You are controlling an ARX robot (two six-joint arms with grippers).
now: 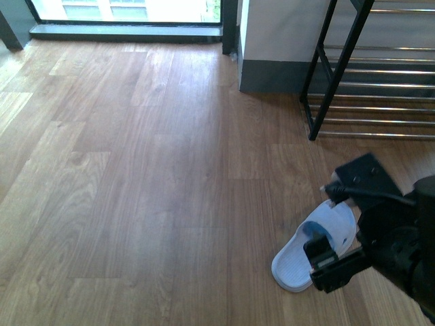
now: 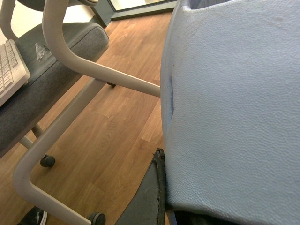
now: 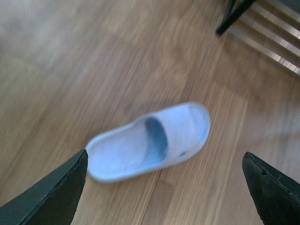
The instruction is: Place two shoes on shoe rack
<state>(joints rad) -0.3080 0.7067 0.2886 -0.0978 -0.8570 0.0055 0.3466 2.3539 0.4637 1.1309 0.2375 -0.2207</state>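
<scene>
A pale blue slide sandal [image 1: 309,251] lies on the wood floor at the lower right of the front view. My right gripper [image 1: 331,266] hangs just above it, open and empty. In the right wrist view the sandal [image 3: 150,140] lies blurred between and beyond the spread fingertips [image 3: 56,192] of that gripper [image 3: 164,187]. My left gripper [image 2: 187,208] is shut on the other pale blue slide sandal [image 2: 234,108], which fills that view; one dark finger [image 2: 152,187] presses its edge. The shoe rack [image 1: 380,85] stands at the far right, also in the right wrist view [image 3: 267,28]. The grey sneakers are out of view.
A white wall corner with a grey skirting [image 1: 272,61] stands left of the rack, and a window sill [image 1: 122,30] runs along the back. The left wrist view shows an office chair [image 2: 70,70] on castors and a keyboard [image 2: 11,65].
</scene>
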